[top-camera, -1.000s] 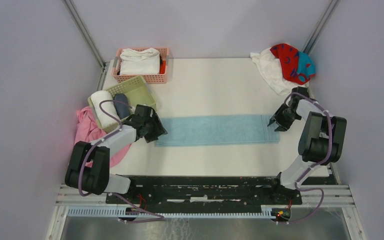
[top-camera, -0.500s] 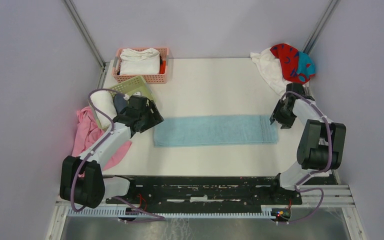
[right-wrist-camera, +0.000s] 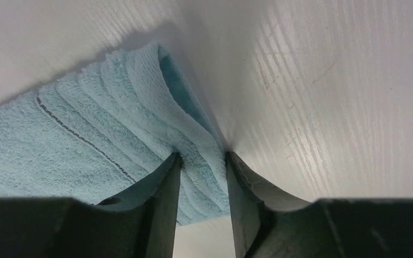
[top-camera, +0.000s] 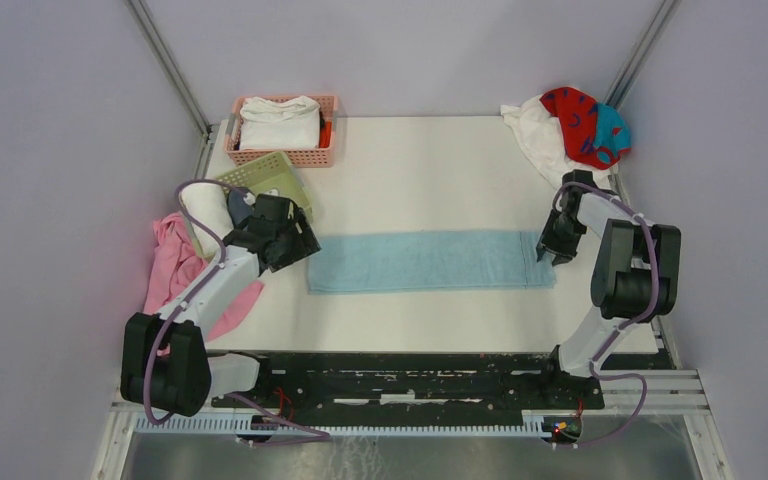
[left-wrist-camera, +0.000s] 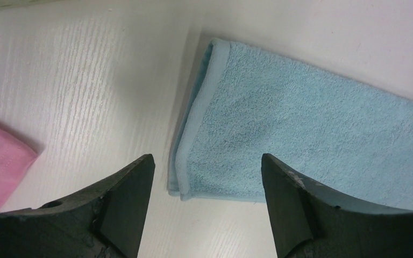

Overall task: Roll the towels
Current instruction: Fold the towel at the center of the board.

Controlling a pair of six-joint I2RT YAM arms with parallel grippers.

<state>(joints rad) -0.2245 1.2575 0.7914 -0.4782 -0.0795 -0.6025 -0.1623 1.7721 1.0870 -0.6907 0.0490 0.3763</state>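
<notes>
**Right end pinched, left gripper poised over the blue towel**

Over on the left, the left gripper [left-wrist-camera: 207, 164] hangs above the counter [top-camera: 420, 170] with its fingers spread wide and nothing in them. The left end of the light blue towel [top-camera: 430, 260] lies just ahead of it, framed between the two fingers but clear of both. The pink cloth [top-camera: 172, 262] sits off to the gripper's outer side.

Across the middle, the towel lies flat, folded into a long strip running left to right.

At its right end, the right gripper [right-wrist-camera: 202, 157] has its fingers pressed in on the hem, with a ridge of terry bunched between them. That reads as the opening of the roll.

To do it well, the pinch wants the full thickness of the folded edge. Then it should turn that edge over low and tight toward the left, so the first wrap sits snug and square to the strip's long sides. The left gripper could usefully pin its end so the strip doesn't slide.

The white towel [top-camera: 540, 135] and the red towel [top-camera: 585, 122] lie heaped at the far right corner.
</notes>
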